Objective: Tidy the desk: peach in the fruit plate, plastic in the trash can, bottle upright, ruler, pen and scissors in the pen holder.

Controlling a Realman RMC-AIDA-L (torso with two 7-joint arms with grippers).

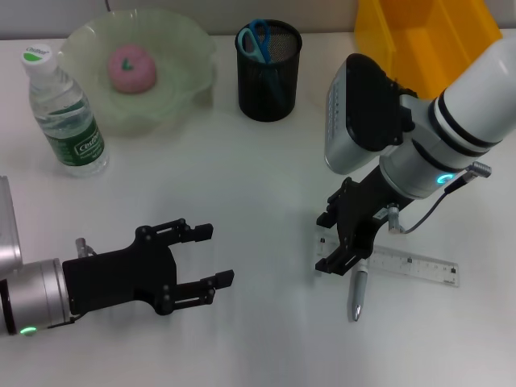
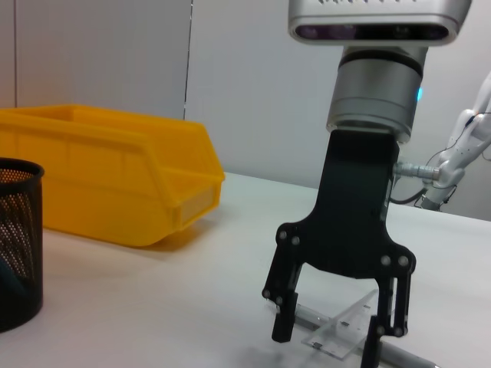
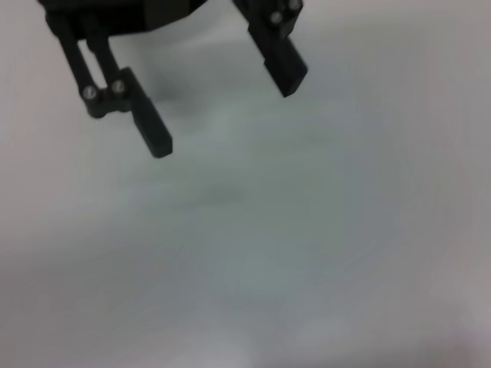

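White desk (image 1: pixel 266 161), much free space in the middle. Right gripper (image 1: pixel 339 242) open wide above ruler (image 1: pixel 411 266) and pen (image 1: pixel 357 295), holding nothing. Left gripper (image 1: pixel 211 266) open, empty, near left.

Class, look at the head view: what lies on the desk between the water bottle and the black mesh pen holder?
The green fruit plate with the pink peach in it lies between the water bottle and the pen holder, as the head view shows.
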